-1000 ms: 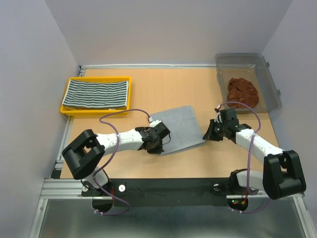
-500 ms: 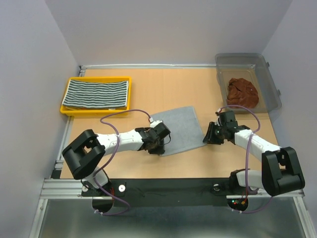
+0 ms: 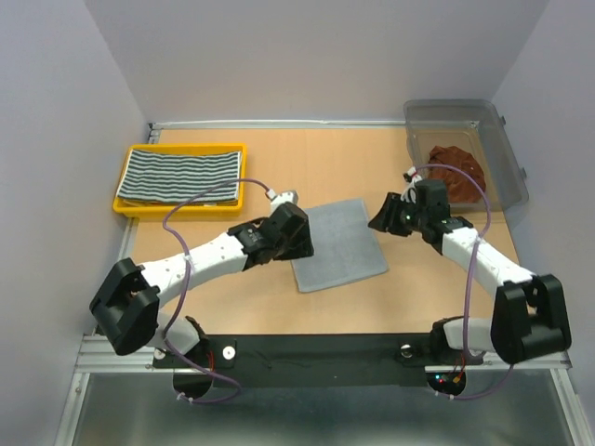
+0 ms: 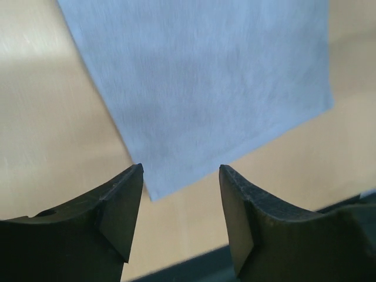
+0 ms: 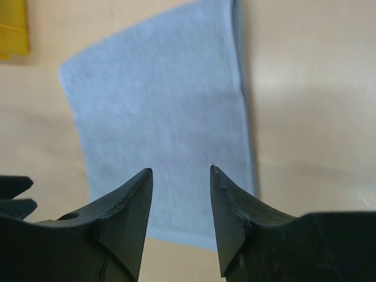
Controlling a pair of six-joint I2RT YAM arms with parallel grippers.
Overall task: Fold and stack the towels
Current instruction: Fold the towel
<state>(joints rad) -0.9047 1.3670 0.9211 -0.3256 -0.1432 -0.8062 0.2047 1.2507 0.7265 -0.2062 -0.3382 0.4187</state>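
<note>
A plain grey towel (image 3: 339, 243) lies flat in the middle of the table, also seen in the left wrist view (image 4: 205, 88) and the right wrist view (image 5: 158, 117). My left gripper (image 3: 299, 240) hovers at its left edge, open and empty (image 4: 181, 170). My right gripper (image 3: 381, 217) hovers at the towel's far right corner, open with nothing between its fingers (image 5: 181, 170). A black-white striped towel (image 3: 181, 177) lies folded in the yellow tray (image 3: 121, 200). A rust-brown towel (image 3: 456, 172) sits crumpled in the clear bin (image 3: 507, 158).
The yellow tray stands at the far left, and its corner shows in the right wrist view (image 5: 12, 29). The clear bin stands at the far right. A black rail (image 3: 316, 358) runs along the near table edge between the arm bases.
Both grippers opened and let go of the grey towel. Both arms rose and drew back toward the far side. The towel now lies flat.
</note>
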